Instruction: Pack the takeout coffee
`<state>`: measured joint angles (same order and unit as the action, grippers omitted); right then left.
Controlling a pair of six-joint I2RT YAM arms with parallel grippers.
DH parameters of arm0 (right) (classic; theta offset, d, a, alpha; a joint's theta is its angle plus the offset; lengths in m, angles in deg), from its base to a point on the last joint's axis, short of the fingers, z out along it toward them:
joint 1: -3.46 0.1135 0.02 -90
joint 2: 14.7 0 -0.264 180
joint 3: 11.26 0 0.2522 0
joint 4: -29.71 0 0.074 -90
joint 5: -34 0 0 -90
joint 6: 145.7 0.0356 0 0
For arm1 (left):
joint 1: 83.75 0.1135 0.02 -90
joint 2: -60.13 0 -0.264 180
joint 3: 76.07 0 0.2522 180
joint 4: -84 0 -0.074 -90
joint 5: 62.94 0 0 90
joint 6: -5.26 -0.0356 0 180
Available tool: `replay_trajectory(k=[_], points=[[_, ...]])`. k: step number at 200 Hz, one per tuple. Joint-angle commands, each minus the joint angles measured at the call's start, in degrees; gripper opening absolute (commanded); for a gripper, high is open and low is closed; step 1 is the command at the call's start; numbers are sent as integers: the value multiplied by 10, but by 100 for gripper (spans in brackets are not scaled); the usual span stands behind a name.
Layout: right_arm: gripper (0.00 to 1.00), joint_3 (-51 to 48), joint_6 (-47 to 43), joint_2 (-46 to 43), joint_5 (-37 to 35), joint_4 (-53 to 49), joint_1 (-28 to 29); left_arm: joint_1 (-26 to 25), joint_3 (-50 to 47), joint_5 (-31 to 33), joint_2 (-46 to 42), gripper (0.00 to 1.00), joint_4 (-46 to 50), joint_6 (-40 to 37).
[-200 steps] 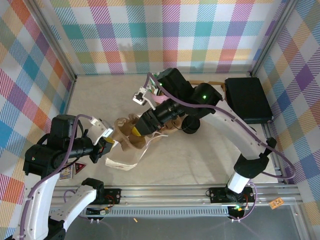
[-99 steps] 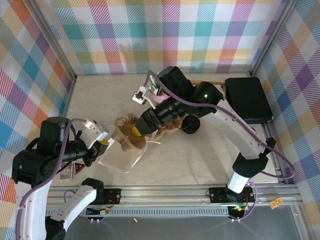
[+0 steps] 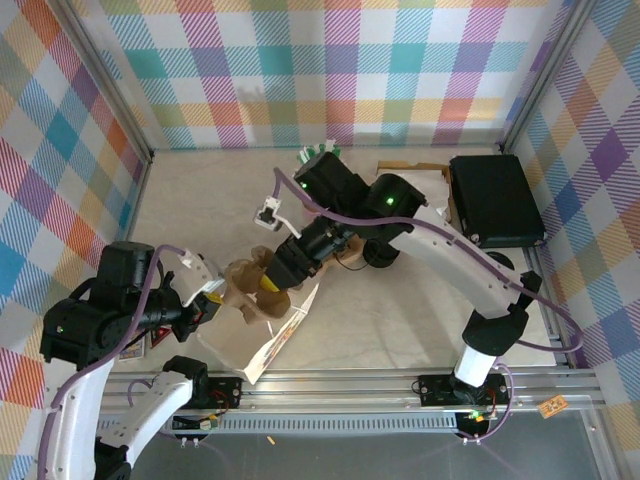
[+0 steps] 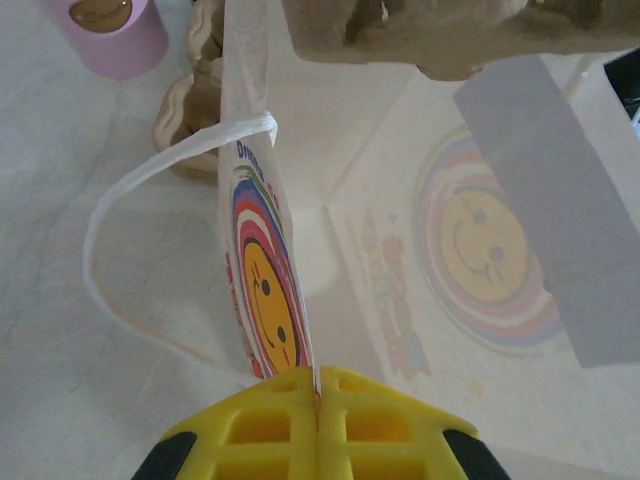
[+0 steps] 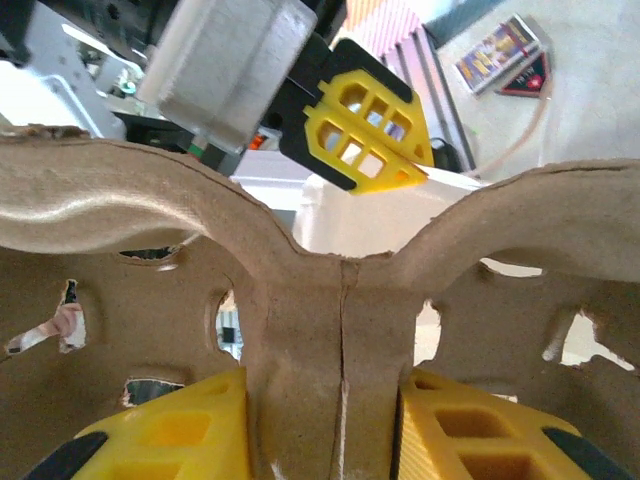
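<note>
Watching the wrist feeds, I saw the left pincer (image 4: 316, 385) clenched on the rim of the paper bag (image 4: 262, 290), whose mouth gaped open by the near edge of the tabletop (image 3: 200, 200). The right pincer (image 5: 340, 425), partly spread, gripped the centre ridge of the cup carrier (image 5: 330, 330) over that mouth. The takeout coffee (image 3: 381, 257) stood mid-tabletop, partly hidden by the right arm (image 3: 450, 262), outside both bag and carrier.

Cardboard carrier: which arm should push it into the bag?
Right. The right gripper grips the middle of the cardboard carrier, which hangs at the open mouth of the paper bag. The left gripper pinches the bag's rim, holding it open, so it is probably best left there.
</note>
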<state>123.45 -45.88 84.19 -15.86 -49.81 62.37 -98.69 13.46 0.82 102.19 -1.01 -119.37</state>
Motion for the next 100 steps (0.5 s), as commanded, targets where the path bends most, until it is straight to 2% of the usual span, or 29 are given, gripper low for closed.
replay_trajectory(k=[1, 30, 53, 76, 100], points=[[35, -27, -44, -8, -33, 8, 5, -5, -28, -9, -17, 0, -76, 8], [35, -32, -68, 8, -64, 2, 4, -4, -52, -25, -9, 0, -89, 5], [35, -32, -75, 15, -76, 3, 5, -4, -73, -3, -17, 0, -124, 7], [35, -19, -76, 25, -73, 6, 4, -4, -84, 15, -22, 0, -152, -3], [35, 6, -68, 39, -48, 10, 5, -4, -81, -3, -7, 0, -146, -18]])
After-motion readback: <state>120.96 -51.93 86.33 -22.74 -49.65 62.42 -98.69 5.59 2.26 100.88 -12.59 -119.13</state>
